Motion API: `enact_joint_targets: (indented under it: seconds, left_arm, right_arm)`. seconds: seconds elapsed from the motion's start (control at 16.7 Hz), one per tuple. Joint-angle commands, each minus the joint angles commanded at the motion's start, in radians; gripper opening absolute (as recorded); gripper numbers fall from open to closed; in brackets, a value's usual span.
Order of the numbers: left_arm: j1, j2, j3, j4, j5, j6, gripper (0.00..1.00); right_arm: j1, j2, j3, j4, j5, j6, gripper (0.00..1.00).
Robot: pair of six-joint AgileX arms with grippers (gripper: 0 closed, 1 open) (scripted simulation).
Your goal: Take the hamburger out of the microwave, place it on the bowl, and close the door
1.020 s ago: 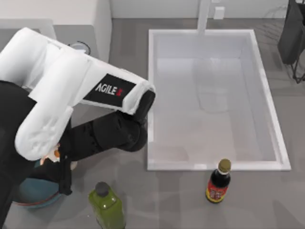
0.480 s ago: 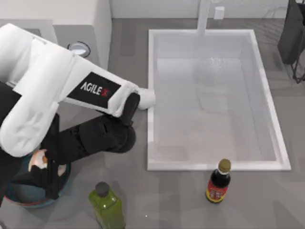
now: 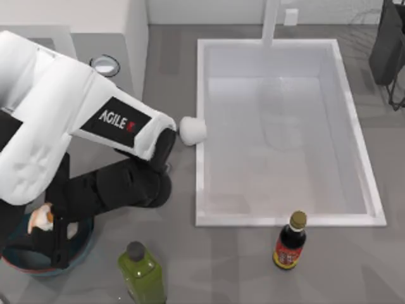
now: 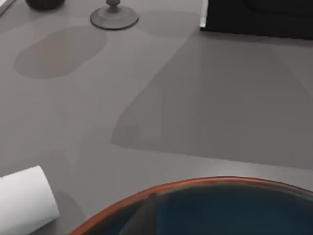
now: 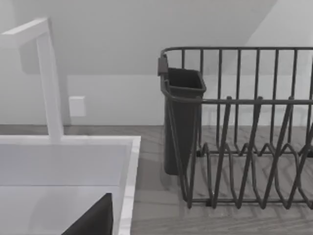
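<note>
My left gripper [image 3: 52, 229] hangs over the blue bowl [image 3: 25, 268] at the front left, shut on the hamburger [image 3: 42, 218], a small cream and orange lump at its tip. The bowl's reddish rim [image 4: 205, 182] and teal inside sit close below in the left wrist view. The white microwave [image 3: 107, 25] stands at the back left, with one round dial [image 3: 105, 64] visible. My left arm hides the door. My right gripper [image 5: 93, 220] is parked at the right, near the sink and the dish rack.
A large white sink [image 3: 201, 190] fills the middle and right. A white cup-like object [image 3: 193, 130] lies by its left rim. A green bottle [image 3: 142, 273] stands beside the bowl, and a dark sauce bottle [image 3: 290, 242] stands in front of the sink. A dish rack [image 5: 234, 127] stands at the back right.
My left arm has swung left and toward the front, carrying the hamburger over the bowl. The white cup-like object has come out from under the arm.
</note>
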Motion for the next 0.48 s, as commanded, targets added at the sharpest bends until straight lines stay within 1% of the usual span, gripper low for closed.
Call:
enact_joint_targets:
  seconds: [0.06, 0.48]
  left_arm:
    - [0.0, 0.0, 0.0, 0.0, 0.0, 0.0, 0.0]
    - [0.0, 0.0, 0.0, 0.0, 0.0, 0.0, 0.53]
  right_arm:
    - [0.0, 0.0, 0.0, 0.0, 0.0, 0.0, 1.0]
    - [0.0, 0.0, 0.0, 0.0, 0.0, 0.0, 1.0]
